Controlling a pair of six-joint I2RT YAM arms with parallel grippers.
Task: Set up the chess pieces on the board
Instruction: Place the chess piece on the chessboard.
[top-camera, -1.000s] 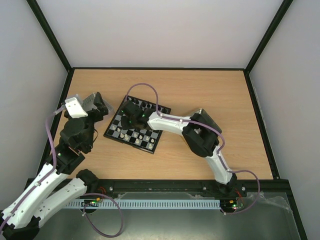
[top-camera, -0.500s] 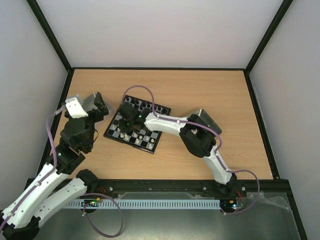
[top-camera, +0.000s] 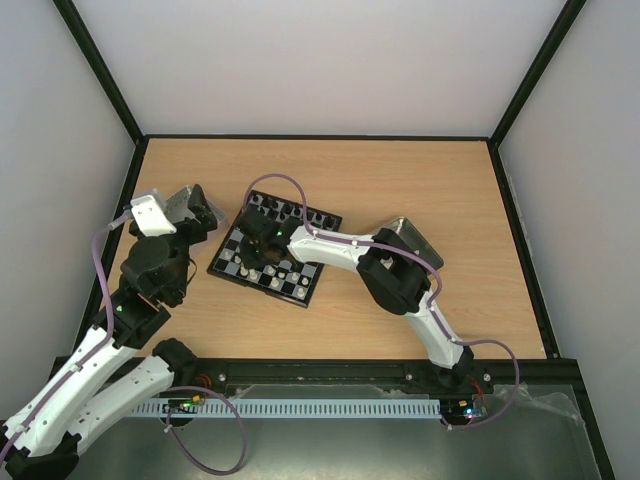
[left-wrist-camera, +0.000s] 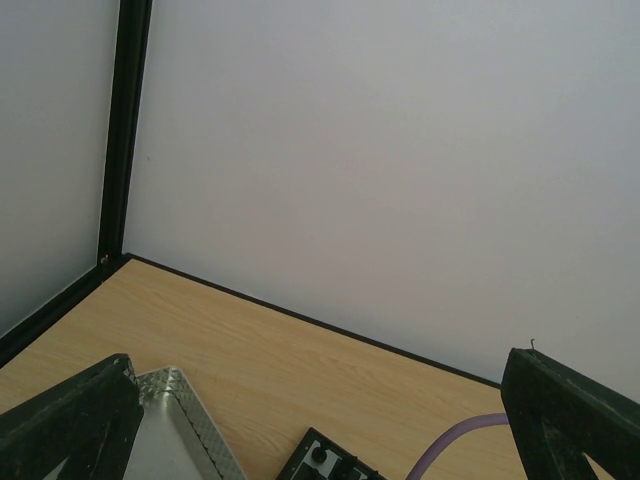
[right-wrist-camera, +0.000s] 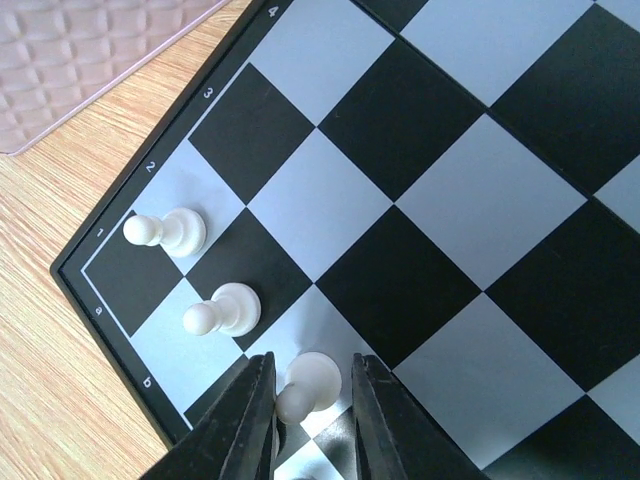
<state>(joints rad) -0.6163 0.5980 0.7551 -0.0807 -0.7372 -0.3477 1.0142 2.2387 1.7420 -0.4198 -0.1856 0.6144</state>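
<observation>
R gripper (right-wrist-camera: 313, 368) straddles a white pawn (right-wrist-camera: 308, 385) at the near-left edge of the board (right-wrist-camera: 440, 200).
R jaws are nearly closed, one on each side of the pawn; can't tell if they're actually pinching it. Two more white pawns (right-wrist-camera: 222, 310) stand beside it along the same edge. Board sits left of centre on the table (top-camera: 400, 180). L gripper (left-wrist-camera: 318, 365) is spread wide, empty, above the silver tray (left-wrist-camera: 170, 425) left of the board.

Left arm (top-camera: 140, 290) folded back on the left, wrist raised; left gripper (left-wrist-camera: 320, 430) spread wide, aimed roughly level. Right arm (top-camera: 400, 280) stretched forward and leftward, right gripper (right-wrist-camera: 312, 362) pointing down, fingers (right-wrist-camera: 250, 420) narrowly apart. Clamped or not: hard to say.
</observation>
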